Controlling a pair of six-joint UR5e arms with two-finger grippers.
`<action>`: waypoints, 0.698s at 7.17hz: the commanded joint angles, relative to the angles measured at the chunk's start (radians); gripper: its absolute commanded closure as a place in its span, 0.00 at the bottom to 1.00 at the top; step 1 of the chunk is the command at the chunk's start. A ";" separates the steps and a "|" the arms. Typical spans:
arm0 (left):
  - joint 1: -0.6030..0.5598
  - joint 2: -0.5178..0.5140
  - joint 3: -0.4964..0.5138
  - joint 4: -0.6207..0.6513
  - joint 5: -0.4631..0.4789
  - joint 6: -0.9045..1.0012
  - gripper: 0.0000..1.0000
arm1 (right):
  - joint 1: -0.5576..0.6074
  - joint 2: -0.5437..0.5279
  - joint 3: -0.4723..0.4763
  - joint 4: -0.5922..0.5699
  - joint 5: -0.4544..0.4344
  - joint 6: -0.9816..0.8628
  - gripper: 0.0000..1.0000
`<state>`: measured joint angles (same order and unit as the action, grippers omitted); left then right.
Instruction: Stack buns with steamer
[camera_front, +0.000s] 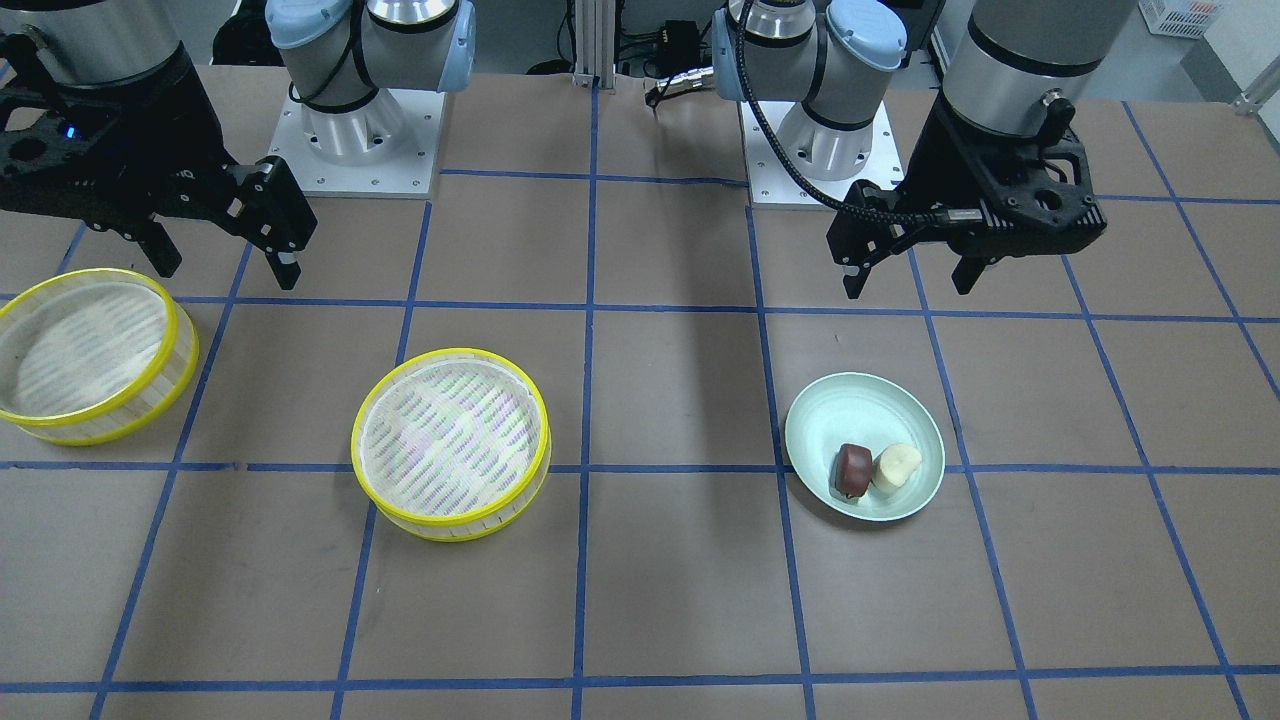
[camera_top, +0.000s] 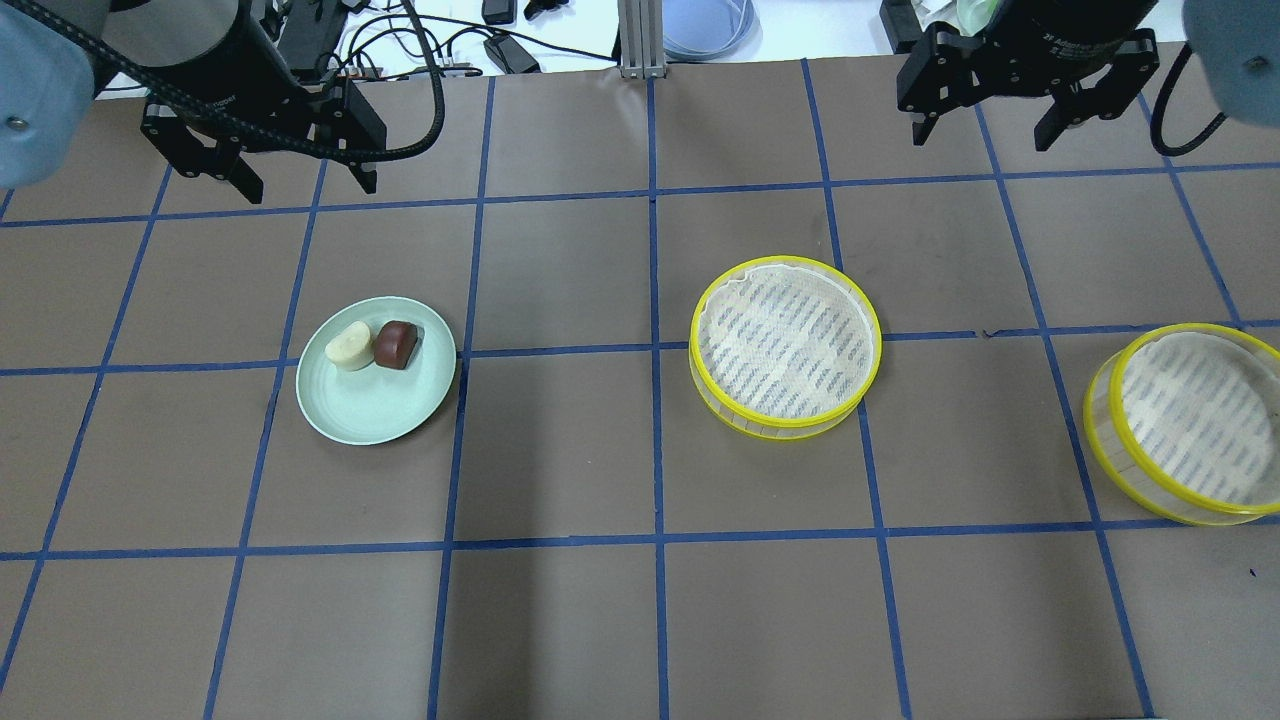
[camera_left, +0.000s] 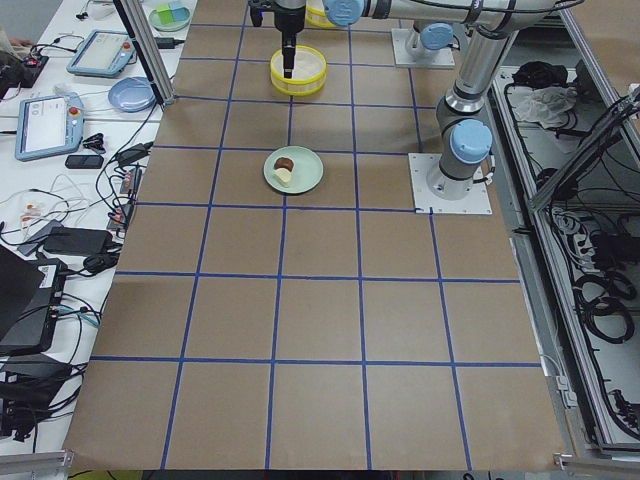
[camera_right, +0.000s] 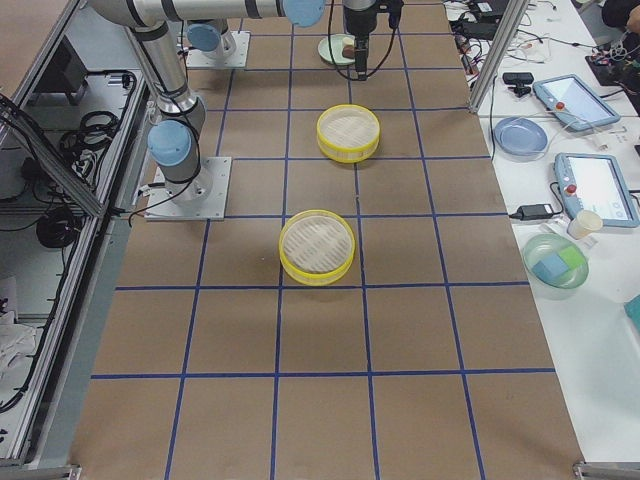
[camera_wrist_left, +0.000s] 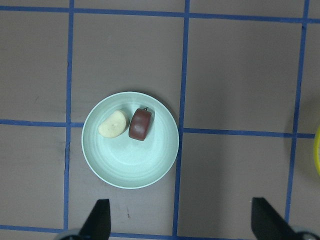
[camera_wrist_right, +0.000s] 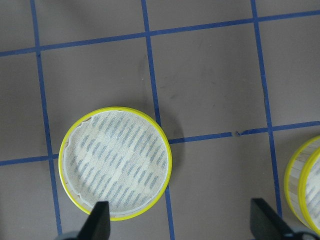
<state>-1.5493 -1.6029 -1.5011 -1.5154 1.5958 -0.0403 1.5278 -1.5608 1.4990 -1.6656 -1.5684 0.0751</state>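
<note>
A dark reddish-brown bun (camera_top: 396, 344) and a cream-white bun (camera_top: 349, 347) lie side by side on a pale green plate (camera_top: 370, 415). Both also show in the left wrist view, brown (camera_wrist_left: 140, 124) and cream (camera_wrist_left: 113, 124). One steamer tier (camera_top: 786, 335) stands mid-table and is empty. The second tier (camera_top: 1190, 420) stands at the far right and is also empty. My left gripper (camera_top: 305, 187) hangs open and empty high above the table beyond the plate. My right gripper (camera_top: 980, 138) hangs open and empty high up, beyond both tiers.
The table (camera_top: 560, 620) is brown with a blue tape grid. The two arm bases (camera_front: 355, 135) (camera_front: 825, 150) stand at the robot's edge. A side bench beyond the far edge holds cables, tablets (camera_right: 595, 190) and bowls (camera_right: 518, 133).
</note>
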 joint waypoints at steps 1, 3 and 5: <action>0.015 -0.021 -0.014 0.017 0.001 0.044 0.00 | 0.000 -0.005 0.015 -0.002 -0.001 0.000 0.00; 0.107 -0.089 -0.094 0.198 0.000 0.174 0.00 | 0.000 -0.005 0.015 -0.003 -0.001 0.000 0.00; 0.231 -0.170 -0.169 0.300 -0.008 0.309 0.00 | 0.000 -0.005 0.015 -0.003 -0.001 0.000 0.00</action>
<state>-1.3842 -1.7245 -1.6257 -1.2848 1.5898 0.2047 1.5278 -1.5661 1.5138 -1.6689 -1.5693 0.0752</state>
